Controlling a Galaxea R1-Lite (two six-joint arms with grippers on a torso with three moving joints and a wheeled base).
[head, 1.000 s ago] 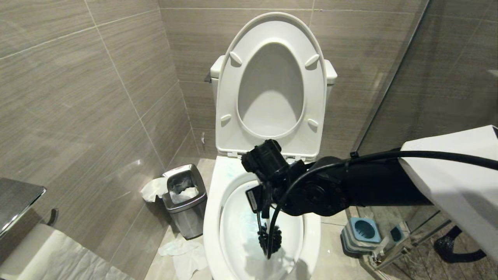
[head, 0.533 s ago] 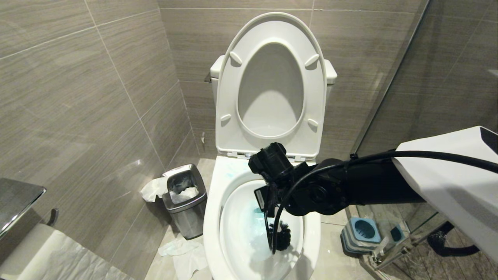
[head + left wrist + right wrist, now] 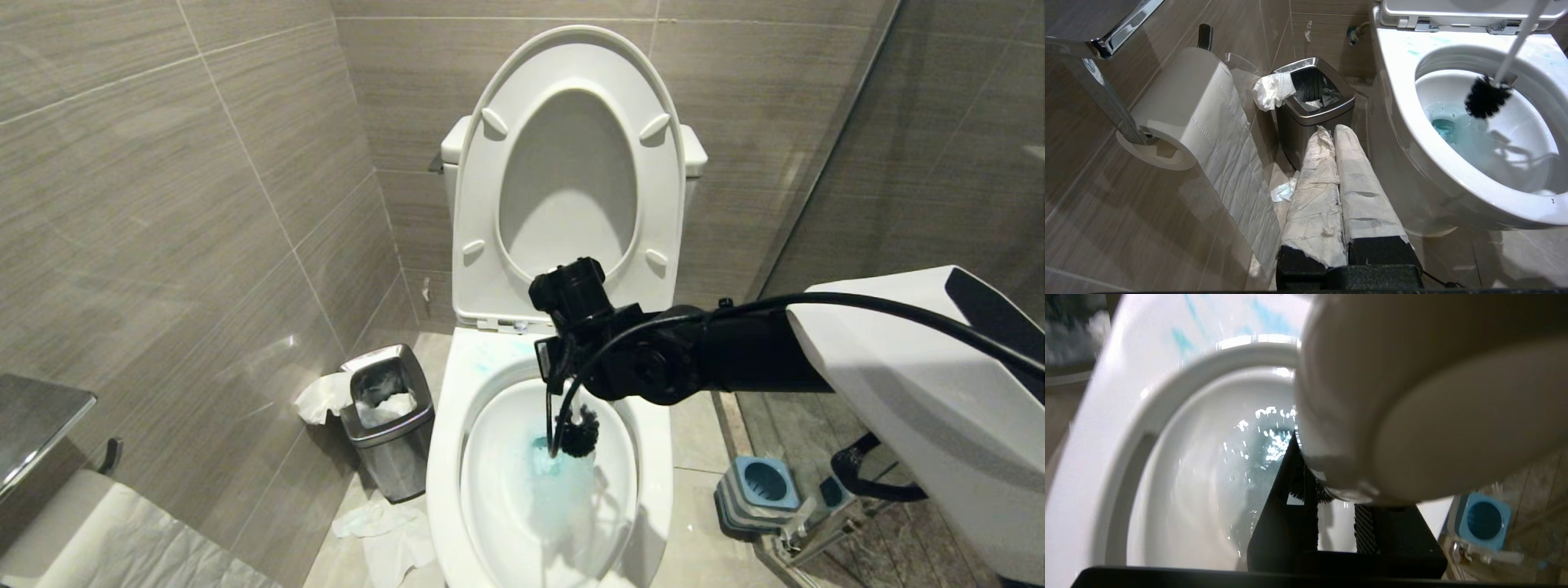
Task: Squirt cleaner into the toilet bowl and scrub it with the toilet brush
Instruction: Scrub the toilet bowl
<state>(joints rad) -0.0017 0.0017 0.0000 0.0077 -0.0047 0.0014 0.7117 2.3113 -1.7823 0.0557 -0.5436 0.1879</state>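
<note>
Right gripper (image 3: 563, 384): over the back of the toilet bowl (image 3: 445, 457), pointing down, its fingers (image 3: 1290, 522) clamped on the handle of the toilet brush (image 3: 578, 431)
Toilet brush: handle close to upright, slanting a little; black bristle head inside the bowl near its back wall, just above the water — whether it touches the ceramic I cannot tell
Cleaner (image 3: 543, 457): turquoise tint in the water at the drain, with pale teal streaks on the flat rim at the back left, near the seat hinges
Left gripper (image 3: 1337, 171): held back in front of the bowl and to its left, idle, its paper-wrapped fingers pressed together with nothing between them
Seat and lid (image 3: 569, 175): both raised against the tank
Steel bin (image 3: 386, 418): on the floor left of the bowl, crumpled paper (image 3: 322, 398) hanging over its edge
Brush holder (image 3: 755, 490): blue-grey, on the floor right of the bowl — apart from it
Toilet paper roll (image 3: 1184, 114): on the left wall, a long sheet hanging down
</note>
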